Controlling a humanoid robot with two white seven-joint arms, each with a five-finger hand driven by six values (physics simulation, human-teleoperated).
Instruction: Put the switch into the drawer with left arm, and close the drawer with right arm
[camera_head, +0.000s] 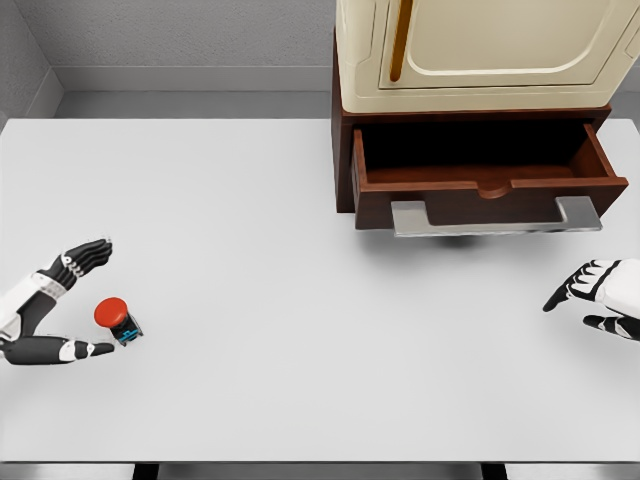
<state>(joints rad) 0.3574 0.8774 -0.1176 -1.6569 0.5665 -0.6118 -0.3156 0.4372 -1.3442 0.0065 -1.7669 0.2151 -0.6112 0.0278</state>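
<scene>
Left hand (62, 305) low over white table (250, 300), fingers and thumb spread wide, holding nothing; red-capped switch (117, 319) just beside thumb tip, inside the spread. Right hand (600, 298) relaxed, spread, below open brown drawer (490, 180) with grey handle (497, 217)

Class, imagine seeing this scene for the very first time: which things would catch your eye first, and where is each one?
The small red-capped push-button switch stands out on the white table, at the left, between the spread black fingers of the left hand. At upper right, the dark brown wooden drawer hangs pulled open under a cream cabinet, its grey metal handle facing forward. The right hand rests open at the right edge.
</scene>
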